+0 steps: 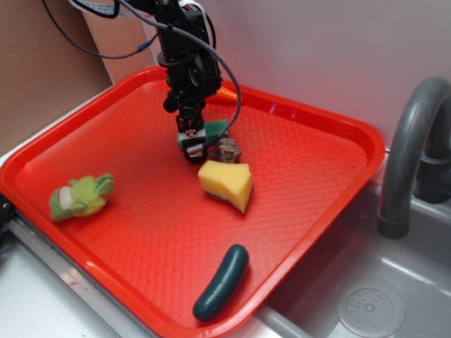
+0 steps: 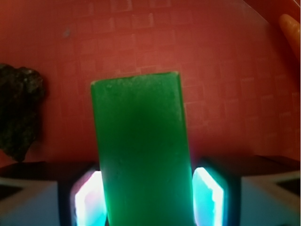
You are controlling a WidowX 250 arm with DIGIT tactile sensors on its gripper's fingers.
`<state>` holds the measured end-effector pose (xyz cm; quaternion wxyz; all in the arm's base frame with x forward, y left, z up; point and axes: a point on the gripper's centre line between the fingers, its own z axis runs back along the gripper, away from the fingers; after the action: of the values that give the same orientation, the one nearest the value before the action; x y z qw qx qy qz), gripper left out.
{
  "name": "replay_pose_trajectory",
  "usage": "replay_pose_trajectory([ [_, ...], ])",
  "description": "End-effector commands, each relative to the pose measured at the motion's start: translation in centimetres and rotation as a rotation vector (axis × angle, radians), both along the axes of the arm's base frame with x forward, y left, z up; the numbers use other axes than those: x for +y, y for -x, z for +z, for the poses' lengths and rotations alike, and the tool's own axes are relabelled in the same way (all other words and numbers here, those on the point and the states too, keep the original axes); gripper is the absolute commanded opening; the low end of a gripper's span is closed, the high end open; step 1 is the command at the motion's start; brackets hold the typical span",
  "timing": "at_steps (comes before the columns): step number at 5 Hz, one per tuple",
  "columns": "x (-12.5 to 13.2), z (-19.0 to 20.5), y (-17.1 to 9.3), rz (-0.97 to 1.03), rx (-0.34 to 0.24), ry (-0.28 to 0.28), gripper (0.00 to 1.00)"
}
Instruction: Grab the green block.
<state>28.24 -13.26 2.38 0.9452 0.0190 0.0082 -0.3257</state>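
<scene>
The green block (image 2: 141,146) is a teal-green flat-faced bar that stands between my two fingers in the wrist view and fills the gap. Both pads (image 2: 87,197) press against its sides. In the exterior view the block (image 1: 218,128) lies on the red tray (image 1: 310,116) at the back middle, half hidden behind my gripper (image 1: 192,144), which is lowered onto it at tray level. My gripper (image 2: 146,200) is shut on the block.
A brown rock (image 1: 228,150) (image 2: 19,113) lies just beside the block. A yellow sponge (image 1: 225,183) sits in front of it. An orange carrot (image 1: 227,91) (image 2: 291,28) lies behind. A lime plush toy (image 1: 81,196) is left, a dark green cucumber (image 1: 222,282) at the front, a grey faucet (image 1: 412,141) right.
</scene>
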Motion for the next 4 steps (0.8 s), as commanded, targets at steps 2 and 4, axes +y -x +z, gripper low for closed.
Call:
replay_pose_trajectory([
  [2, 1.4, 11.9, 3.8, 0.304, 0.036, 0.037, 0.0],
  [4, 5.2, 20.8, 7.7, 0.567, -0.061, 0.144, 0.0],
])
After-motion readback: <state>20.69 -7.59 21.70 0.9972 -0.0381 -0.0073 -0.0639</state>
